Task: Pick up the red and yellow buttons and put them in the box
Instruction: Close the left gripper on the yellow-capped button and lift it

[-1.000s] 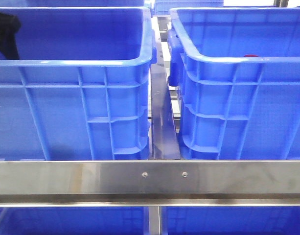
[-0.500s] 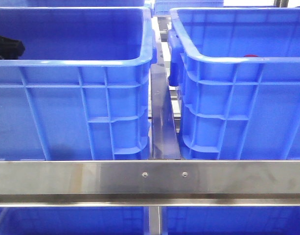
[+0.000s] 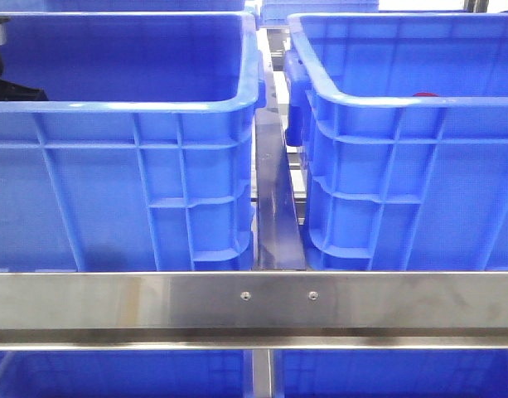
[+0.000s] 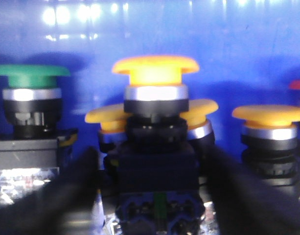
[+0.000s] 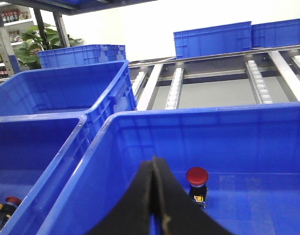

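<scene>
Crates fill the front view: a left crate [image 3: 154, 108] and a right crate [image 3: 403, 108] stand side by side behind a steel rail [image 3: 254, 303], with a narrow metal divider [image 3: 274, 199] between them.

Far left, deep inside the left crate, the left arm [image 3: 9, 87] shows only as a dark shape above the near wall. Its wrist view looks at a cluster of mushroom-head push buttons. The left gripper [image 4: 154, 196] has its fingers spread wide, one dark finger [image 4: 57, 196] on each side of a yellow button [image 4: 155, 71] standing upright on its black body. A green button [image 4: 30, 78] stands beside it on one side, more yellow ones crowd behind and to the other side, and a sliver of red shows at the picture's edge.

Moving right, a red button [image 5: 196, 176] already sits upright on the floor of the right crate, the box for the task. The right gripper [image 5: 154, 196] hovers above it with fingers pressed together, holding nothing.

The step in hand looks like grasping the yellow button. To do it well, the fingers should close squarely on the black body below the cap, not the rounded cap, and keep clear of the neighbours so nothing tips.
</scene>
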You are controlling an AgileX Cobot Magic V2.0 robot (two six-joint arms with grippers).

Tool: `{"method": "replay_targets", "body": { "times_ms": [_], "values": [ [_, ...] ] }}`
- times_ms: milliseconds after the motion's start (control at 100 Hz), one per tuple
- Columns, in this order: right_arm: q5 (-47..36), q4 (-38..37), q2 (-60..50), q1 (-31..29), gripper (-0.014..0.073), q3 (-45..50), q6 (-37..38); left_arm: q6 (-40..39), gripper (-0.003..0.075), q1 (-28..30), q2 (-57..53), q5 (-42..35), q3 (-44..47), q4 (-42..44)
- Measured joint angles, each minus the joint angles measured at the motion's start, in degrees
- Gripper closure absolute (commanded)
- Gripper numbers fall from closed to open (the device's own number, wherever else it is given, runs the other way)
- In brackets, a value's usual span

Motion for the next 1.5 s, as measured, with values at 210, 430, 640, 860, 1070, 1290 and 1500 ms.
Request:
{"method": "replay_targets", "body": {
  "times_ms": [210, 430, 640, 860, 1070, 1290, 1500],
  "values": [
    [0.0, 0.0, 0.0, 0.0, 0.0661, 0.0, 0.0, 0.0, 0.0739, 0.0, -0.3, 0.0, 0.0, 0.0],
    [0.0, 0.0, 0.0, 0.0, 0.0661, 0.0, 0.0, 0.0, 0.0739, 0.0, -5.7, 0.9, 0.0, 0.0],
    [0.0, 0.0, 0.0, 0.0, 0.0661, 0.0, 0.0, 0.9, 0.0739, -2.1, -14.7, 4.3, 0.0, 0.3],
    [0.0, 0.0, 0.0, 0.0, 0.0661, 0.0, 0.0, 1.2, 0.0739, -9.2, -25.2, 5.4, 2.1, 0.3],
    [0.0, 0.0, 0.0, 0.0, 0.0661, 0.0, 0.0, 1.3, 0.0739, -19.1, -34.3, 5.0, 6.9, 0.1],
    [0.0, 0.0, 0.0, 0.0, 0.0661, 0.0, 0.0, 1.3, 0.0739, -31.9, -39.9, 4.0, 10.6, -0.2],
    [0.1, 0.0, 0.0, 0.0, 0.0659, 0.0, 0.0, 1.3, 0.0739, -42.7, -40.6, 2.1, 10.9, -0.5]
  ]
}}
